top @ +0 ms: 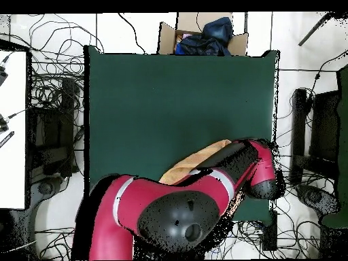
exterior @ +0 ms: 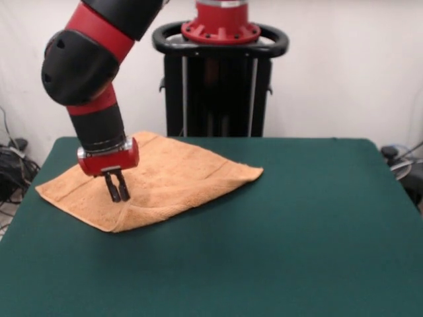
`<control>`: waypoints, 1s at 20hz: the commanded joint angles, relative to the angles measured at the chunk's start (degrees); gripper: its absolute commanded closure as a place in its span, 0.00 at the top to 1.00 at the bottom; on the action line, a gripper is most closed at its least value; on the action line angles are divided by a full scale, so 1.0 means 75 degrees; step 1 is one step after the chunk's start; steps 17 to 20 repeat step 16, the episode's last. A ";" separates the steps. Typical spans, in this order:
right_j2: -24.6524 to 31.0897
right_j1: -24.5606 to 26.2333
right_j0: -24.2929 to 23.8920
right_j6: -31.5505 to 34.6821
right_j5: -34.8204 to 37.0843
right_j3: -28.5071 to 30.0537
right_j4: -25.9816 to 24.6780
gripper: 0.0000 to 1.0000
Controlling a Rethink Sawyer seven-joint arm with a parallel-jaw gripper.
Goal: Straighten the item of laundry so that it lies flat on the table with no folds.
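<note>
The peach-tan towel [exterior: 172, 175] lies on the left rear part of the green table [exterior: 297, 231], with its near-right edge doubled over into a thick fold. My gripper [exterior: 119, 196] points straight down over the towel's left part. Its fingers are close together, with their tips down in the cloth just behind that fold, pinching it. In the overhead view only a strip of the towel [top: 197, 158] shows beside the arm, which hides the gripper and the rest of the cloth. The table [top: 170, 95] there is mostly bare green.
The robot's black pedestal [exterior: 218, 86] stands right behind the table's far edge. A cardboard box with dark blue cloth [top: 204, 35] sits past the table's opposite edge. Cables and equipment lie on the floor around the table.
</note>
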 commanded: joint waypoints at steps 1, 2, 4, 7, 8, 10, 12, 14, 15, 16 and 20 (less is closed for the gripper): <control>0.1841 -0.0152 -0.0405 -0.1828 -0.0201 -0.0201 0.0874 0.00; 0.1903 -0.0192 -0.0459 -0.1892 -0.0217 -0.0178 0.0895 0.00; 0.2073 -0.0304 -0.0633 -0.2132 -0.0307 -0.0108 0.1026 0.00; 0.2259 -0.0429 -0.0801 -0.2342 -0.0395 -0.0025 0.1142 0.00; 0.2303 -0.0459 -0.0843 -0.2397 -0.0425 -0.0006 0.1183 0.00; 0.2412 -0.0546 -0.0945 -0.2605 -0.0502 0.0109 0.1313 0.00; 0.2485 -0.0609 -0.1005 -0.2751 -0.0547 0.0212 0.1396 0.00; 0.2538 -0.0688 -0.1060 -0.2791 -0.0633 0.0232 0.1459 0.00; 0.2587 -0.0719 -0.1118 -0.2858 -0.0677 0.0257 0.1512 0.00; 0.2614 -0.0736 -0.1143 -0.2884 -0.0685 0.0269 0.1519 0.00; 0.2614 -0.0736 -0.1143 -0.2884 -0.0685 0.0269 0.1519 0.00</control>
